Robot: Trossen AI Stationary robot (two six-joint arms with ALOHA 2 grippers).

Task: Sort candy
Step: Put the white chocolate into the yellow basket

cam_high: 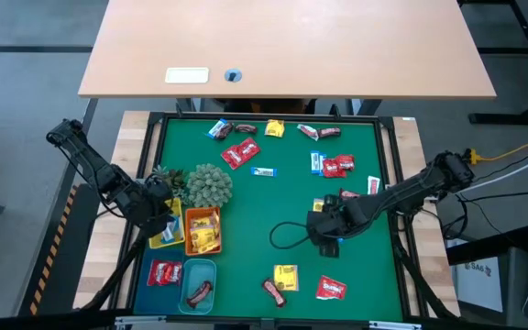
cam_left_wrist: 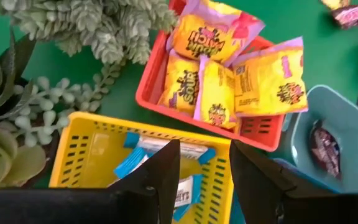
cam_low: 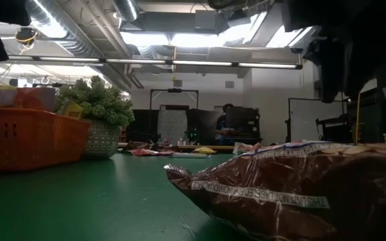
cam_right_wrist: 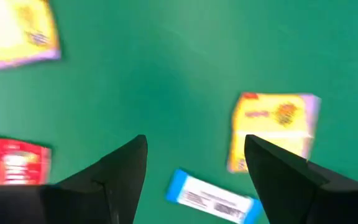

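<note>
Candy lies scattered on the green mat [cam_high: 273, 197]: red packets [cam_high: 240, 154], yellow packets [cam_high: 286, 276], brown bars [cam_high: 274, 292]. My left gripper [cam_left_wrist: 204, 174] hangs open over the yellow tray [cam_left_wrist: 86, 155], where blue-white candies [cam_left_wrist: 135, 155] lie between and beneath its fingers. The orange tray [cam_left_wrist: 260, 127] beside it holds yellow packets [cam_left_wrist: 229, 81]. My right gripper [cam_right_wrist: 194, 168] stands open above the mat at the middle right. Below it a blue-white candy [cam_right_wrist: 210, 199] lies on the mat, with a yellow packet [cam_right_wrist: 272, 127] and a red packet [cam_right_wrist: 11, 162] nearby.
A grey-green plant ball [cam_high: 207, 185] stands by the trays at the left. A teal tray [cam_left_wrist: 353, 143] holds a brown bar [cam_left_wrist: 325, 149], and a blue tray [cam_high: 163, 272] holds a red packet. A black cable loop [cam_high: 287, 236] lies beside my right gripper.
</note>
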